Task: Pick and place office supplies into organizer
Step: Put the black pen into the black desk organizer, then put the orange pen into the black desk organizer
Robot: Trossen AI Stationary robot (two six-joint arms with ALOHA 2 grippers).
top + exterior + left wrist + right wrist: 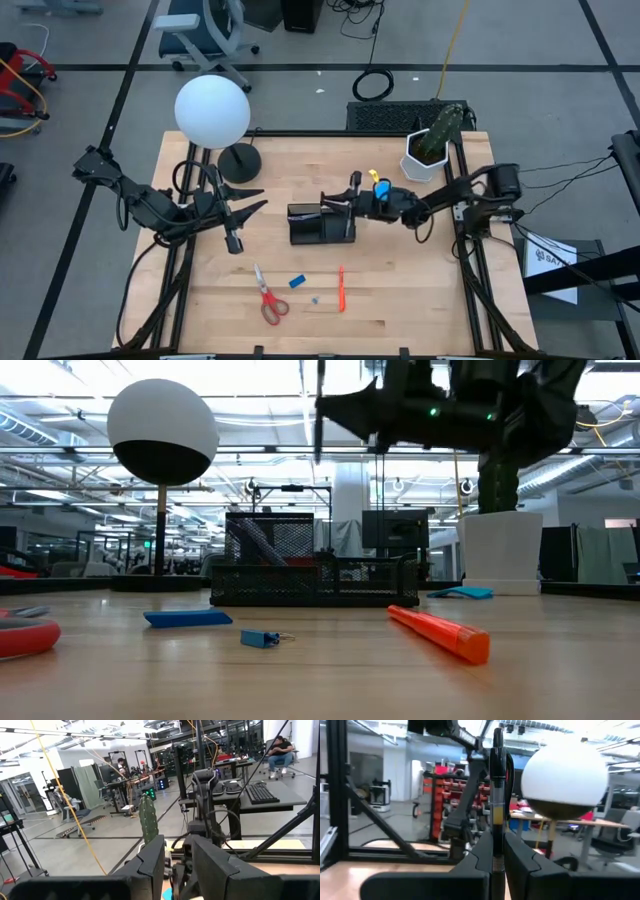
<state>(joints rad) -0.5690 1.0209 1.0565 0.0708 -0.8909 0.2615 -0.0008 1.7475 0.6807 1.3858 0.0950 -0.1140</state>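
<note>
Wooden desk (400, 290); right pincer (352, 200) clamped a thin, stiff, light pen (497, 785) mid-barrel above organizer (322, 224); left pincer (262, 198) part-open, empty.

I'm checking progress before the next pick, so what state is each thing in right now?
Right gripper: shut on black pen, upright, above the organizer.
Left gripper: hovering over the table, holding nothing visible.
Organizer: on the table.
Scissors: lying loose on the table.
Orange pen: lying loose.
Blue eraser: lying loose.
</note>
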